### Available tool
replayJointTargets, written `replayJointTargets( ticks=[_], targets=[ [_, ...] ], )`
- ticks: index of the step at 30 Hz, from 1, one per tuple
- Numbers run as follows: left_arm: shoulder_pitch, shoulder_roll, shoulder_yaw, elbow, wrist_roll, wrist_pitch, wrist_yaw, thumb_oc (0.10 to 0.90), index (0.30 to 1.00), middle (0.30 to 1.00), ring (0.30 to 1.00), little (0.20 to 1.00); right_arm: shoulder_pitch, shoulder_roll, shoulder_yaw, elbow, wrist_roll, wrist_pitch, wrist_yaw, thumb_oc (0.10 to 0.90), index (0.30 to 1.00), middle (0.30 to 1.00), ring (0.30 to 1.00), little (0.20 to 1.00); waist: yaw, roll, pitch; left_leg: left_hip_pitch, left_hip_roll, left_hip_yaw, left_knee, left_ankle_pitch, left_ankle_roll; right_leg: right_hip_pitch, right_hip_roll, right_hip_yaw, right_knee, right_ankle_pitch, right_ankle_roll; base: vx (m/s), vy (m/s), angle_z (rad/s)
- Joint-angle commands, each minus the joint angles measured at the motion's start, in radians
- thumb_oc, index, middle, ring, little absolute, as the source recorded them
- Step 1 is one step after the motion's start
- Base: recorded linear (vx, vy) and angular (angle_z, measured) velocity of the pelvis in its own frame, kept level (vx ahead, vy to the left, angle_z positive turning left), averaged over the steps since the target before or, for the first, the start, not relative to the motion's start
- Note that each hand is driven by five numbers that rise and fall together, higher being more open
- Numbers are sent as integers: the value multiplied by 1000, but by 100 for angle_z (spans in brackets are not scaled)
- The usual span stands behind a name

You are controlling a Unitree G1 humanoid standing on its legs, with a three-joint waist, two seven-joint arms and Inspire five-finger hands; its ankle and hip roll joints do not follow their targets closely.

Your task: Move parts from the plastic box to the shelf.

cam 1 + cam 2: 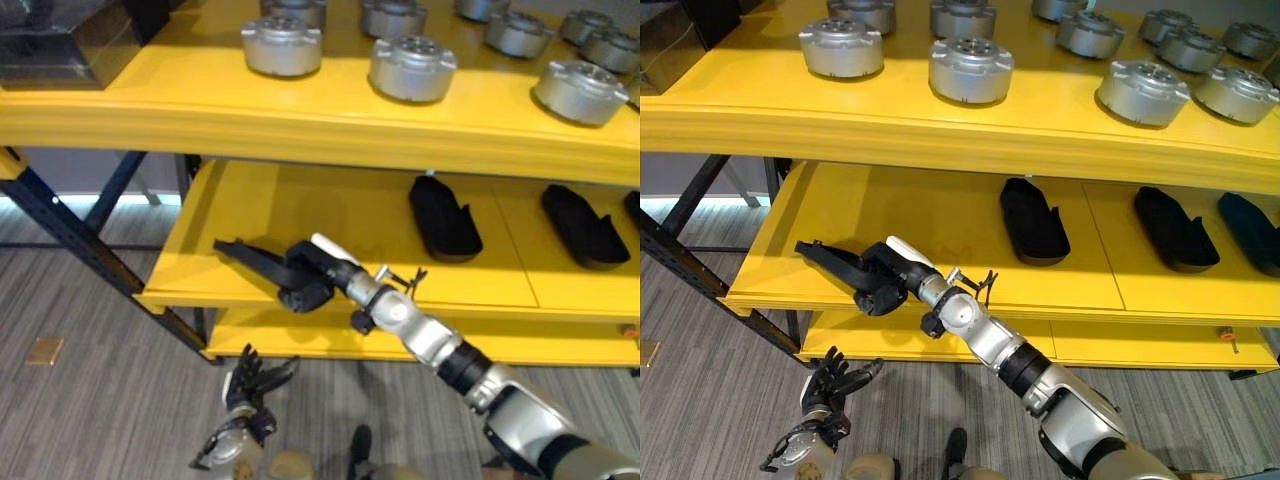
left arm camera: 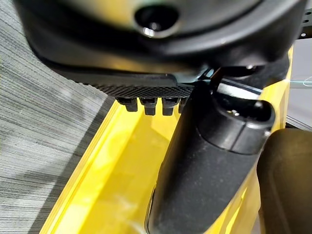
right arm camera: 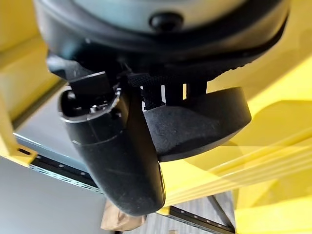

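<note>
Reaching over the left end of the yellow shelf (image 1: 330, 215), the right hand (image 1: 312, 272) grips a black part (image 1: 252, 262) just above the board, placement under way, needing a gentle set-down, while the left hand (image 1: 250, 385) hangs low, fingers relaxed.

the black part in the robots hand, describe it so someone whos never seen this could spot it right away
Find the yellow shelf and go to its middle level, below the row of silver round parts. At that level's left front edge, the right hand is shut on a long black part. Unlike the other black parts lying flat further right, it is gripped and juts out leftwards.
</note>
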Motion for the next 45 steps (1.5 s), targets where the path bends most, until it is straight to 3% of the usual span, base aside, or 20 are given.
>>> replayJointTargets(
  ticks=[1, 10, 21, 28, 45],
  targets=[
    [-56, 13, -61, -68, -8, -79, -32, 900, 1000, 1000, 1000, 1000, -227, 65, -71, 34, -6, -83, -49, 400, 300, 300, 300, 300, 13, 46, 20, 144, -23, 35, -351, 250, -15, 60, 17, 15, -4, -27, 88, 0, 0, 0],
    [-73, 8, -78, -77, 11, -84, -29, 900, 1000, 1000, 1000, 1000, -315, 31, -93, 193, -77, -73, -116, 400, 300, 300, 300, 300, 15, 61, 67, 139, -21, 41, -351, 270, -19, 55, 14, 1, 0, -23, 94, 0, 0, 0],
    [-118, 12, -110, -102, 19, -93, -22, 900, 1000, 1000, 1000, 1000, -491, -54, -95, 278, -79, -64, -201, 400, 300, 300, 300, 300, 13, 93, 214, 81, -23, 52, -226, 284, -40, -4, -3, -20, 118, -21, 115, -34, 7, -1],
    [-126, 13, -140, -117, 12, -98, -6, 900, 1000, 1000, 1000, 1000, -572, -77, -101, 296, -35, -63, -254, 400, 300, 300, 300, 300, 1, 107, 214, -47, -13, 58, -111, 276, -48, -128, -23, -20, 210, -16, 126, -32, 25, -3],
    [-86, 25, -149, -162, -15, -121, 23, 900, 1000, 1000, 1000, 1000, -658, -44, -130, 353, 28, -73, -323, 400, 300, 300, 300, 300, 11, 111, 214, -121, -14, 54, -75, 275, -57, -195, -25, -17, 219, -2, 135, -4, 10, 0]
  ],
)
